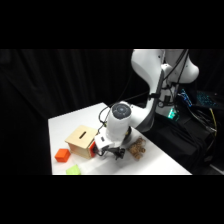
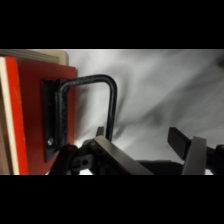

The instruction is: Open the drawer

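I am at the approach step, lining up on the handle before any pull; my gripper stands open, one finger just beside the handle's outer bar, the other well apart to the side, nothing held between them. The drawer sits in the light-wood box at the near left part of the table, its red-orange front facing me and seemingly flush with the box, so I judge it not yet opened. Next I need to close on the bar between my fingers, then draw straight back away from the front; a skewed pull could drag the whole box, I reckon, since it looks light. The handle is a black loop of round bar, bent square at the corners, fixed to a black plate with a screw; the front is smooth and painted; the box shows pale plywood edges and a slot on top. An orange block and a green block lie near the box.
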